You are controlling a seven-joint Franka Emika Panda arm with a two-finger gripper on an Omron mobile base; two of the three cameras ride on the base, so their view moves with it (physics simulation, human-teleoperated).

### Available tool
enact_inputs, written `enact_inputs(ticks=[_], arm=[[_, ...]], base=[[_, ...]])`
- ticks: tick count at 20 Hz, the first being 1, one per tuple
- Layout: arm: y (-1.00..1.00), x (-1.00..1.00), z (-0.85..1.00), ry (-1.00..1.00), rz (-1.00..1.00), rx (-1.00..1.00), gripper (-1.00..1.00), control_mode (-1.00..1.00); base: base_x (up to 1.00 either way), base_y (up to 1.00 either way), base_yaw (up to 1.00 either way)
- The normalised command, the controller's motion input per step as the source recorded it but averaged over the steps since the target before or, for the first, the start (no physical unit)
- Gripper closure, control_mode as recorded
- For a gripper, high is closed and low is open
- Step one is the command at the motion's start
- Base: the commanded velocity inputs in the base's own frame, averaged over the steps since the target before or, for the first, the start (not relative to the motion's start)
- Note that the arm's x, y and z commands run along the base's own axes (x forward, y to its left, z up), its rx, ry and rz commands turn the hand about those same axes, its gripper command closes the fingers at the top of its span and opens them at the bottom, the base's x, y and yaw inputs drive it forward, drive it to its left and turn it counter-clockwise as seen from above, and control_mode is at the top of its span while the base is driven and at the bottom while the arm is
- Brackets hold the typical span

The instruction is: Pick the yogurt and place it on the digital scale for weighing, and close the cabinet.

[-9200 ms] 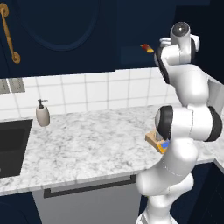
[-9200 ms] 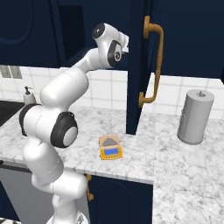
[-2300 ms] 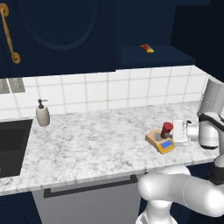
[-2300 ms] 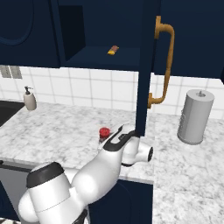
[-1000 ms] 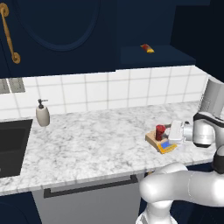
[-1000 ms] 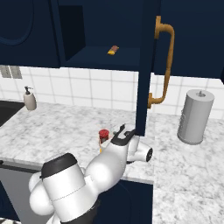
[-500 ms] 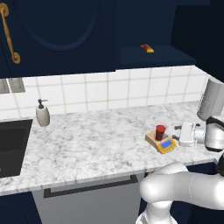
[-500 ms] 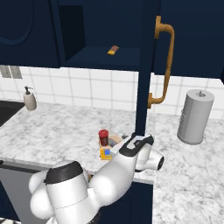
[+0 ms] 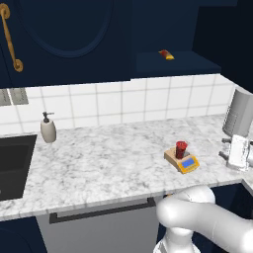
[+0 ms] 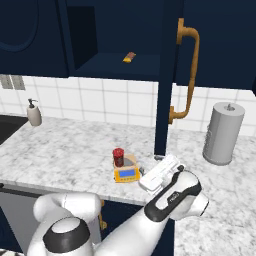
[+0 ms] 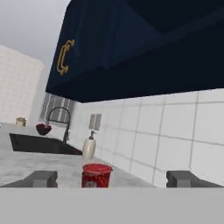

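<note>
The tapered red yogurt (image 9: pixel 181 149) is standing upright on the flat tan scale (image 9: pixel 182 160), on the marble counter (image 9: pixel 99 163). The gripper (image 11: pixel 112 178) is hovering at the cup's 3 o'clock, jaws apart. The navy cabinet's (image 10: pixel 117 64) door (image 10: pixel 167 75) is hanging open.

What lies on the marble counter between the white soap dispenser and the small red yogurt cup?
Nothing: in the left base view, only bare marble counter runs from the white soap dispenser to the small red yogurt cup, which stands on the tan-and-yellow digital scale.

Pincer (image 11: pixel 112 178) off yogurt (image 9: pixel 181 148), farther back.
</note>
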Motion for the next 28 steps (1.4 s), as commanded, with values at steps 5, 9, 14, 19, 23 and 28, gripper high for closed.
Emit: enact_inputs(ticks=[5,9,14,19,23,28], arm=[[-0.64,-0.69,0.89,-0.40,-0.01,0.07,-1.00,-1.00],[-0.77,-0.38,0.87,-0.26,-0.01,0.12,-1.00,-1.00],[-0.85,-0.32,0.75,-0.28,0.00,0.19,-1.00,-1.00],[-0.70,-0.21,0.79,-0.27,0.00,0.15,-1.00,-1.00],[-0.44,-0.21,0.70,-0.30,0.00,0.10,-1.00,-1.00],[0.19,-0.32,0.76,-0.22,-0.08,-0.01,-1.00,-1.00]], base=[[0.00,0.00,0.00],[0.00,0.00,0.00],[0.00,0.00,0.00],[0.00,0.00,0.00],[0.00,0.00,0.00],[0.00,0.00,0.00]])
